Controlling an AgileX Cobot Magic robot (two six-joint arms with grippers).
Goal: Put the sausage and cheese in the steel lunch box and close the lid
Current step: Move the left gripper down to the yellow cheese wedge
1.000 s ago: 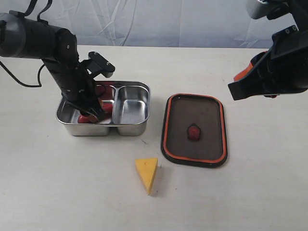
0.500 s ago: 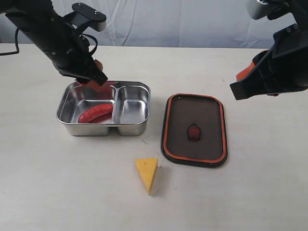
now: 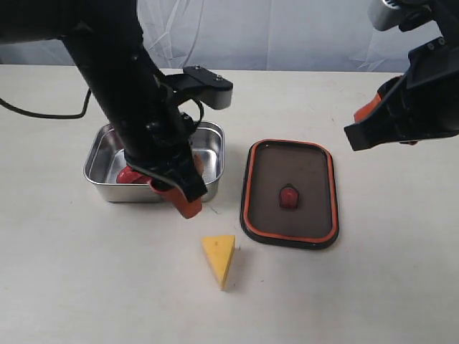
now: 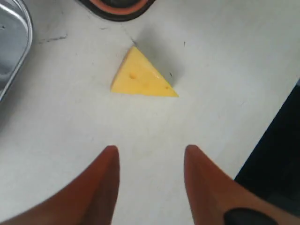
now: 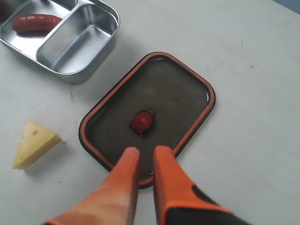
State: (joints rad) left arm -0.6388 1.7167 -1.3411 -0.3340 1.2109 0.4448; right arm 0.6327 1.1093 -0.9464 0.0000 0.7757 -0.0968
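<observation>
Left wrist view shows the left claw [image 4: 150,161] spread and empty, the cheese [image 4: 141,77] just beyond its tips on the table [image 4: 225,56]. Right claw [image 5: 143,161] hangs nearly pressed together, empty, over the lid [image 5: 187,93].

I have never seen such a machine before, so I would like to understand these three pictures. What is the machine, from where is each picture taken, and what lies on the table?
It is a robot with two arms, and each arm ends in a gripper with orange jaws. One picture is from a camera off the arms; the other two are from cameras on the wrists, looking down past the jaws.

On the table stands the steel lunch box. The sausage already lies in its larger compartment; the smaller one is empty. The cheese lies on the table in front of the box. The lid lies flat beside the box, not on it.

The left gripper is open and empty, above the table near the cheese. The right gripper hangs above the lid, jaws almost together, holding nothing.
</observation>
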